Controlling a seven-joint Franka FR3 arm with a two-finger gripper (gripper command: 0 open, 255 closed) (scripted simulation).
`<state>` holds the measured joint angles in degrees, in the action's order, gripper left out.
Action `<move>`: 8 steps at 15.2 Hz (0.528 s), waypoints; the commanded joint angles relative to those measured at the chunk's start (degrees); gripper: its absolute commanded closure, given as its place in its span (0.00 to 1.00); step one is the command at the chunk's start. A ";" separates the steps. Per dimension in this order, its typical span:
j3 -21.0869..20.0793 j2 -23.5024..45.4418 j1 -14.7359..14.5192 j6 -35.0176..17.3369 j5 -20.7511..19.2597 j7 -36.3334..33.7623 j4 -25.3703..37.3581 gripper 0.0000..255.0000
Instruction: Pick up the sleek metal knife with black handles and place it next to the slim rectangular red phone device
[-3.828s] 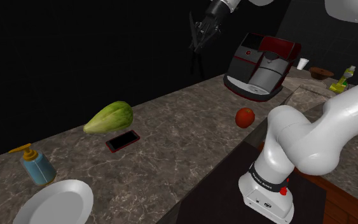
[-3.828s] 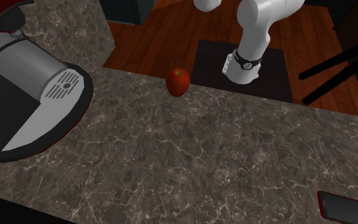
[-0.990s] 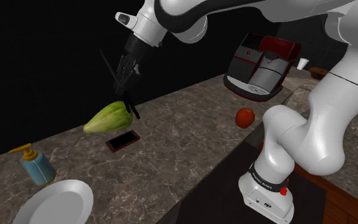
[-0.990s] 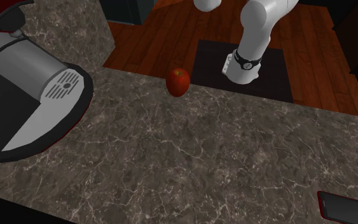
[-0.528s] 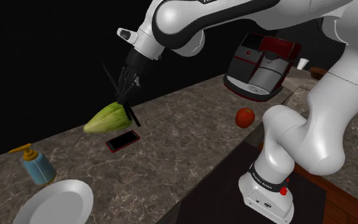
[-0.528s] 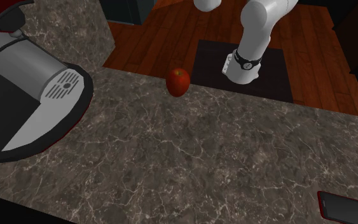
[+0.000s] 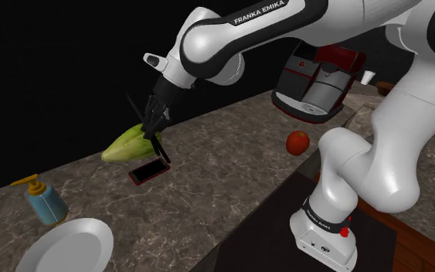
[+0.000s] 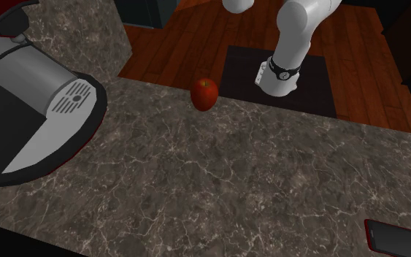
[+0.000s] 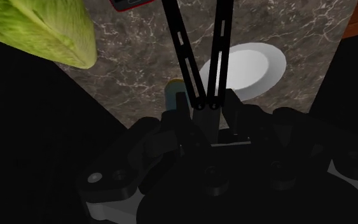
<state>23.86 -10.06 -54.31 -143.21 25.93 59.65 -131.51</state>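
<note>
The knife (image 7: 161,149) is clamped between the closed fingers of the gripper (image 7: 154,122) and hangs steeply over the counter (image 7: 231,181). Its lower end is seen at about 2 o'clock of the red phone (image 7: 149,171), just beside it; contact cannot be told. A lettuce (image 7: 129,144) lies at the phone's 11 o'clock.

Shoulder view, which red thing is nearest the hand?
The flat red phone, just below the hand holding the knife; the round red fruit and coffee machine sit far to the right.
</note>
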 commanded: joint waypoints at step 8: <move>1.22 3.73 -1.58 -5.47 6.89 6.84 -3.13 1.00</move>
<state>24.95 -6.67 -55.72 -148.06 31.95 65.59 -134.20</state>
